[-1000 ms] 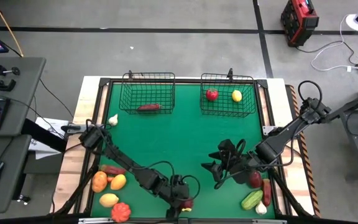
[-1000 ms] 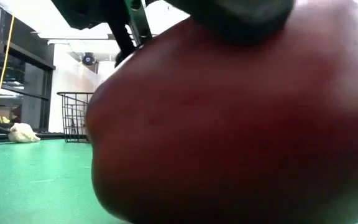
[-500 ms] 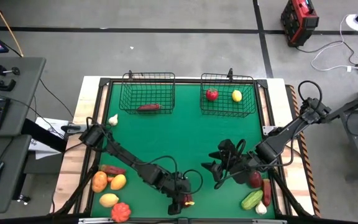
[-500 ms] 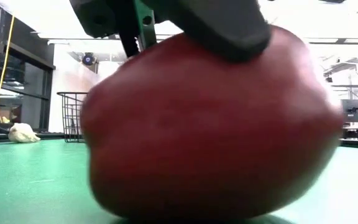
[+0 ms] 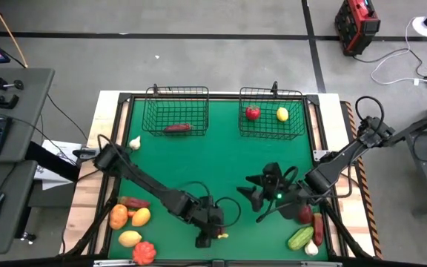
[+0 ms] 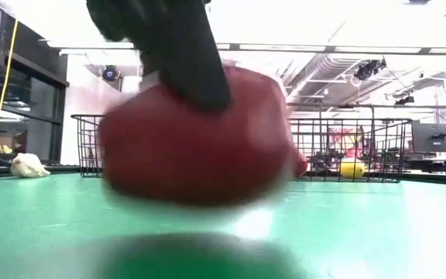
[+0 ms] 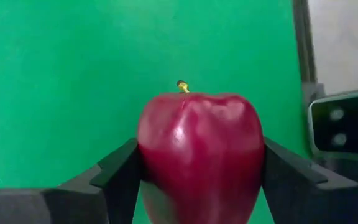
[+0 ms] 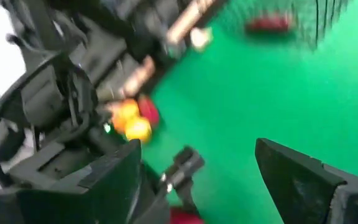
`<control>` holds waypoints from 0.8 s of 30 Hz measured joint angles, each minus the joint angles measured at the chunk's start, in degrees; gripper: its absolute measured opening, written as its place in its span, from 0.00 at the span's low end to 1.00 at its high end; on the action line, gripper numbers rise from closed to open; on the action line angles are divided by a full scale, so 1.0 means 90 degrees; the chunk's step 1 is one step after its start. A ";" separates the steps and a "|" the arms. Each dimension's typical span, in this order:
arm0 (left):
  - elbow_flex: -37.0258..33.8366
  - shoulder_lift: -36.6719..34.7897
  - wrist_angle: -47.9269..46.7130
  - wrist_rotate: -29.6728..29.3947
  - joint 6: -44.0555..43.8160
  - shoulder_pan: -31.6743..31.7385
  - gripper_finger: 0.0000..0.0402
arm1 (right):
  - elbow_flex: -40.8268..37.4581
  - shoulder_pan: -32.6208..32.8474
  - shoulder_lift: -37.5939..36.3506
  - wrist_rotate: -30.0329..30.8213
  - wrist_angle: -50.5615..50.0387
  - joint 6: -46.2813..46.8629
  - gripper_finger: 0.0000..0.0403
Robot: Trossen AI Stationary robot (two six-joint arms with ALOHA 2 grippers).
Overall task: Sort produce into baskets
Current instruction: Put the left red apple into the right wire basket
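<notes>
At the bottom centre of the high view, the left gripper [image 5: 207, 236] has its two dark fingers clamped on a glossy dark red toy apple [image 7: 201, 155], one finger pressed to each flank, with the short yellowish stem pointing away from the wrist. In the low view the apple fills the left-centre of the frame and hangs just clear of the green felt table [image 5: 221, 159], a soft shadow beneath it, so it looks lifted rather than resting. I judge it light, rigid and smooth-skinned; the shine suggests it could slip or roll if squeezed off-centre, so holding it across the widest part of the body, as here, seems the sound place. Toward the lower left corner lies a cluster of loose produce [image 5: 133, 227]: orange, yellow and red pieces with a darker elongated one above them. At the lower right, the right gripper [image 5: 252, 202] hovers over the felt with its fingers spread apart and empty, close to a maroon piece, a green cucumber-like piece [image 5: 300, 238] and a small white piece. Farther up, a white garlic-like bulb [image 5: 134, 142] sits at the left edge. Farthest, along the top, stand two black wire-mesh baskets: the left basket [image 5: 177, 95] holds one dark red elongated piece, and the right basket [image 5: 271, 95] holds a red and a yellow piece.
</notes>
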 joint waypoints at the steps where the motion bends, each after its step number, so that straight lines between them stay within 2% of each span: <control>1: 0.0000 -0.0202 -0.0132 -0.0159 0.0174 0.0034 0.61 | 0.0000 -0.0015 0.0000 0.0298 0.0239 -0.0157 0.77; 8: 0.0016 -0.1834 -0.1203 -0.1906 0.1491 0.0579 0.61 | 0.0000 -0.0284 -0.0226 0.2282 0.2044 -0.2006 0.77; 11: 0.0022 -0.2388 -0.1148 -0.2152 0.1920 0.1213 0.61 | 0.0000 -0.0484 -0.0544 0.2893 0.2493 -0.2618 0.77; 15: 0.0019 -0.2504 -0.0892 -0.1881 0.2121 0.2451 0.61 | 0.0000 -0.0826 -0.1113 0.3201 0.2581 -0.3628 0.77; 19: 0.0017 -0.2159 0.0033 -0.0851 0.1693 0.3610 0.61 | 0.0000 -0.1231 -0.1640 0.3177 0.2550 -0.4788 0.77; 24: 0.0015 -0.1335 0.1093 -0.0036 0.1037 0.4326 0.61 | 0.0000 -0.1761 -0.2186 0.3034 0.2316 -0.6151 0.77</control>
